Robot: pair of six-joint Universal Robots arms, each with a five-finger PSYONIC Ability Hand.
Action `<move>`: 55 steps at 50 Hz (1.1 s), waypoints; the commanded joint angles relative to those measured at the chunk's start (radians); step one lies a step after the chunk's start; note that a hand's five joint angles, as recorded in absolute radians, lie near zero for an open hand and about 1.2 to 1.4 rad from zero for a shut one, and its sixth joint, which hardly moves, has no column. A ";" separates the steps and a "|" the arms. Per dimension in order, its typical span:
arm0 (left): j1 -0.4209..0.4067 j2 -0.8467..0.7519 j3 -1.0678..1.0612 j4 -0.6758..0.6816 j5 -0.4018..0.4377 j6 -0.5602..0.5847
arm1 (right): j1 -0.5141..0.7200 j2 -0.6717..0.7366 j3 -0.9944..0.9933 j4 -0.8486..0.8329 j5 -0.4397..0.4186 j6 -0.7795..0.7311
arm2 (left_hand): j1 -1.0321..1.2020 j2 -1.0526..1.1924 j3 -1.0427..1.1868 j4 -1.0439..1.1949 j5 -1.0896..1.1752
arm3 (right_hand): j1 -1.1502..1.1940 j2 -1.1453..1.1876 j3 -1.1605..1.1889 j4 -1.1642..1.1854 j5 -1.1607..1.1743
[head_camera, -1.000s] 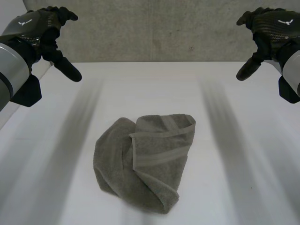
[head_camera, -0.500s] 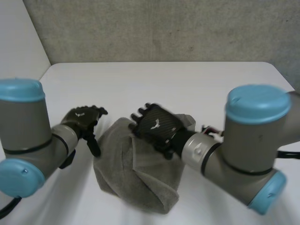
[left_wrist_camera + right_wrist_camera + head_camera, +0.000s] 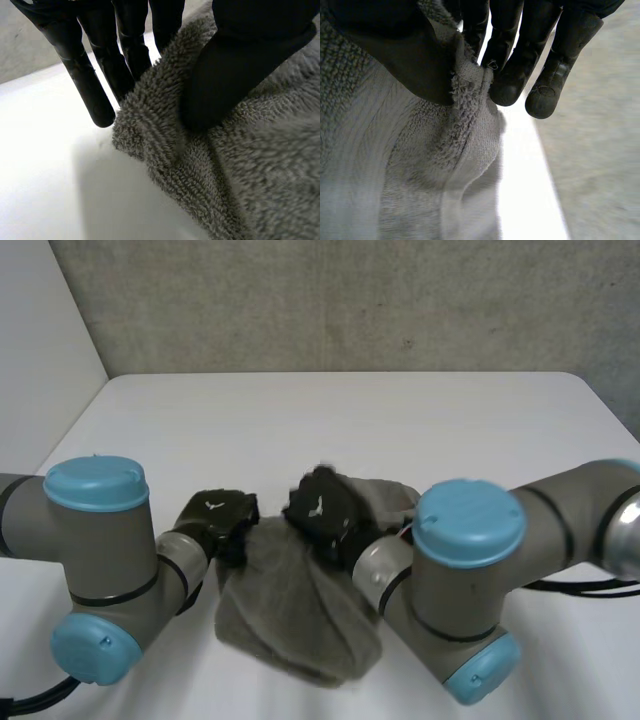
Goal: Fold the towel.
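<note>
A grey towel [image 3: 295, 615] is seen bunched in a loose heap at the lower centre of the head view, on the white table [image 3: 330, 420]. Both hands are set on its far edge. The left hand [image 3: 213, 521] is at the heap's upper-left corner, left of frame centre. The right hand [image 3: 322, 508] is just beside it at the upper middle of the heap. The hands are close together but not touching. The left arm [image 3: 100, 540] is seen at lower left and the right arm [image 3: 470, 570] at lower right, elbows bent in toward the cloth.

In the left wrist view the thumb [image 3: 227, 75] is pressed down on top of the towel's thick edge. The fingers [image 3: 97, 90] are dropped behind that edge, one tip above the bare table beside it. The edge seems to be pinched between thumb and fingers, though the hidden fingertips are not shown clearly.

In the right wrist view a raised fold of the towel edge is gripped between the thumb [image 3: 395, 50] and the curled fingers [image 3: 512, 75]. The cloth is pulled up into a ridge under the palm.
</note>
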 commanded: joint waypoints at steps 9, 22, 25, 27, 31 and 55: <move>-0.049 0.398 0.271 -0.008 -0.085 -0.058 | -0.189 -0.481 -0.032 0.024 0.100 0.225 | 0.268 0.234 0.238 0.234 0.261 | 0.088 0.090 0.062 0.060 0.078; -0.095 0.635 0.308 -0.096 -0.105 -0.098 | -0.316 -0.769 -0.025 0.312 0.088 0.236 | 0.268 0.234 0.238 0.234 0.261 | 0.088 0.090 0.062 0.060 0.078; -0.115 0.634 0.300 -0.097 -0.103 -0.097 | -0.315 -0.774 -0.012 0.341 0.073 0.236 | 0.268 0.234 0.238 0.234 0.261 | 0.088 0.090 0.062 0.060 0.078; -0.138 0.617 0.276 -0.096 -0.100 -0.095 | -0.315 -0.774 0.018 0.392 0.041 0.236 | 0.268 0.234 0.238 0.234 0.261 | 0.088 0.090 0.062 0.060 0.078; -0.142 0.589 0.236 -0.093 -0.099 -0.092 | -0.320 -0.773 0.069 0.415 0.007 0.236 | 0.268 0.234 0.238 0.234 0.261 | 0.088 0.090 0.062 0.060 0.078; -0.087 -0.239 0.528 -0.010 -0.097 -0.003 | -0.364 -0.060 -0.082 0.141 0.084 0.247 | 0.268 0.234 0.238 0.234 0.261 | 0.088 0.090 0.062 0.060 0.078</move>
